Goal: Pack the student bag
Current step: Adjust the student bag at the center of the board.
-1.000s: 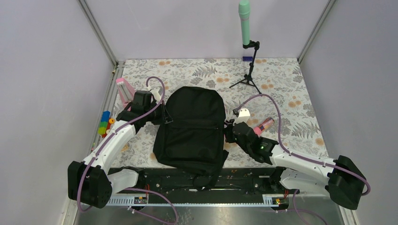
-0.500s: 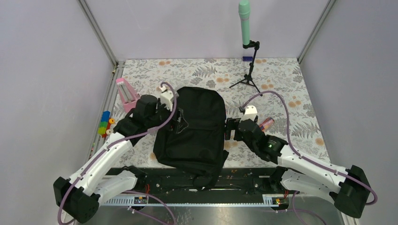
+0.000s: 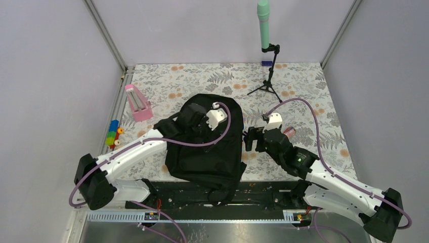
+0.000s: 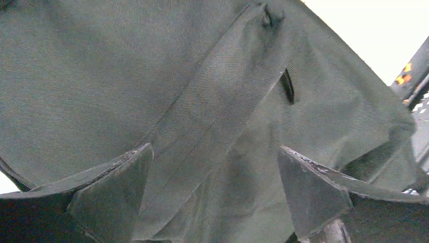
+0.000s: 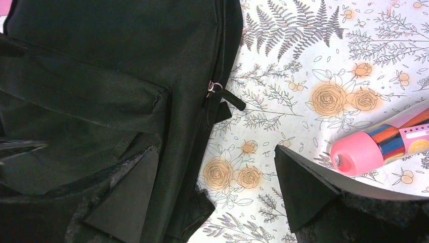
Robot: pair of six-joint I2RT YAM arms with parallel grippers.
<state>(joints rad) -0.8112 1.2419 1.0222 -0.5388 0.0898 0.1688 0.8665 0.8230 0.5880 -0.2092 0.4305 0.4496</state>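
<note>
Packing looks barely begun: the student bag (image 3: 207,147) lies apparently zipped on the table (image 3: 308,91), the pink pen case (image 5: 377,144) lies outside it, and the left gripper (image 4: 215,172) and right gripper (image 5: 217,187) have their fingers spread and empty.

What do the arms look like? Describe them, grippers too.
Left arm and right arm: white links, black joints, a purple cable along each; green light on the right one. Left gripper and right gripper: black wedge-shaped fingers.

Lilac walls (image 3: 202,30) (floral tablecloth (image 3: 313,96))
</note>
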